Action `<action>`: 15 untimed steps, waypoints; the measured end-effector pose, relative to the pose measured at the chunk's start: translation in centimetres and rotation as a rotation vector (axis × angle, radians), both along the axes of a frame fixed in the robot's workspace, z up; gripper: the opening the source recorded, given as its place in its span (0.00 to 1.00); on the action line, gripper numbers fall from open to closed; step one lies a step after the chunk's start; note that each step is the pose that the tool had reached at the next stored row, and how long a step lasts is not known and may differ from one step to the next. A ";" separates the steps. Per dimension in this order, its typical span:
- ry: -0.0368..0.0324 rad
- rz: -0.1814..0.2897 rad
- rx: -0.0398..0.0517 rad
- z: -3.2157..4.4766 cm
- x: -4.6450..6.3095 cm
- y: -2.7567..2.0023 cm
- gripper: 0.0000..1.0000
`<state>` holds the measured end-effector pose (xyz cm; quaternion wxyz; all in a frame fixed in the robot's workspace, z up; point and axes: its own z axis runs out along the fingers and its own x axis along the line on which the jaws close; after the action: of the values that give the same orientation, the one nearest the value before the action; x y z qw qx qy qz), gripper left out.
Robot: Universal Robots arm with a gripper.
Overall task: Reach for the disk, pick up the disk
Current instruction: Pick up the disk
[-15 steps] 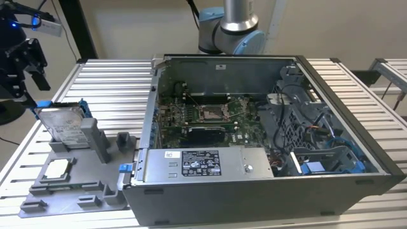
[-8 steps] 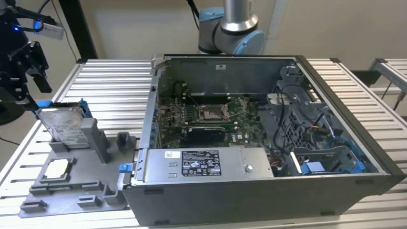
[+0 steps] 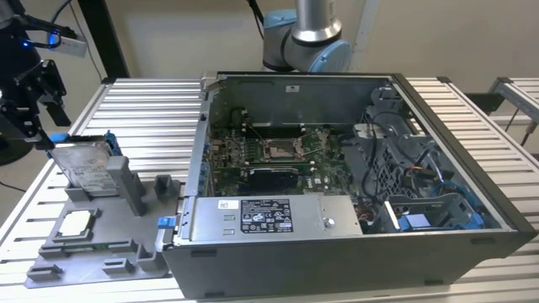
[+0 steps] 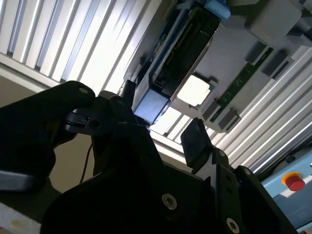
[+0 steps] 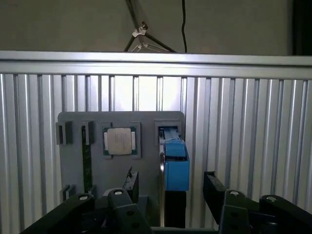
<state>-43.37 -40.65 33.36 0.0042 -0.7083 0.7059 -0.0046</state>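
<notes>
The disk [image 3: 82, 165] is a silver drive with a white label and a blue frame. It stands tilted on edge in a slot of the grey fixture plate [image 3: 113, 252] at the exterior view's left. My gripper [image 3: 42, 120] hangs just above and beside the disk's upper end, open and holding nothing. In the first wrist view the disk [image 5: 175, 163] appears edge-on with its blue frame toward me, in line with the gap of the gripper [image 5: 170, 187]. In the second wrist view the disk [image 4: 175, 53] lies beyond the gripper [image 4: 161, 117], whose black fingertips [image 4: 195, 139] stand apart.
A small square silver chip [image 3: 76, 221] [image 5: 119, 141] sits in a pocket of the plate beside the disk. A green memory stick [image 5: 87, 161] stands in another slot. The open computer case [image 3: 354, 189] fills the ribbed metal table's [image 3: 143, 107] middle. A red button [image 4: 295, 181] is off to the side.
</notes>
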 end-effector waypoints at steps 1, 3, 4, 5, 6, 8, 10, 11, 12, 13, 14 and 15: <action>0.0000 0.000 0.0000 -0.12 0.0 0.00 1.00; -0.0001 0.001 0.0001 -0.36 0.0 0.00 1.00; -0.0001 0.002 0.0001 -0.50 0.0 0.00 1.00; -0.0001 0.002 0.0001 -0.63 0.0 0.00 1.00; -0.0001 0.003 0.0001 -0.76 0.0 0.00 1.00; 0.0000 0.003 0.0000 -1.06 0.0 0.01 1.00; 0.0000 0.004 -0.0002 -1.36 0.0 0.00 1.00; 0.0000 0.004 -0.0002 -1.51 0.0 0.00 1.00; -0.0001 0.004 -0.0002 -1.67 0.0 0.00 1.00; -0.0001 0.005 -0.0002 -1.83 0.0 0.00 1.00; -0.0001 0.005 -0.0003 -1.99 0.0 0.00 1.00; -0.0001 0.005 -0.0003 -2.16 -0.1 0.00 1.00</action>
<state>-43.43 -40.65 31.21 0.0041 -0.7100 0.7041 -0.0047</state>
